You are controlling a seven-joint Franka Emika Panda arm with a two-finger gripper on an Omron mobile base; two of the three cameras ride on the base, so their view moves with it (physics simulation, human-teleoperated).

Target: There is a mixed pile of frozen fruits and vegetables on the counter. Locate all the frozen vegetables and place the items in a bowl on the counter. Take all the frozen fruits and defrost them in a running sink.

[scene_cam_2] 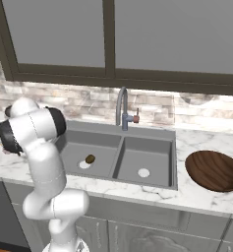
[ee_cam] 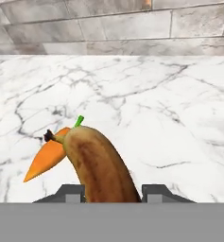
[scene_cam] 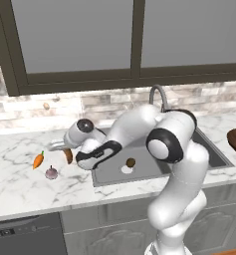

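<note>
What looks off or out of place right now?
Nothing is spilled or damaged. The kiwi sits in the left sink basin, but no water shows at the tap. The bowl holds nothing; carrot and bulb lie on the counter. The gripper straddles the banana.

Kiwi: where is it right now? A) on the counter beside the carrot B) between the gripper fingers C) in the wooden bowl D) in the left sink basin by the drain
D: the kiwi sits on the floor of the left basin of the sink, next to its pale drain; what stands between the gripper's fingers is the banana.
</note>
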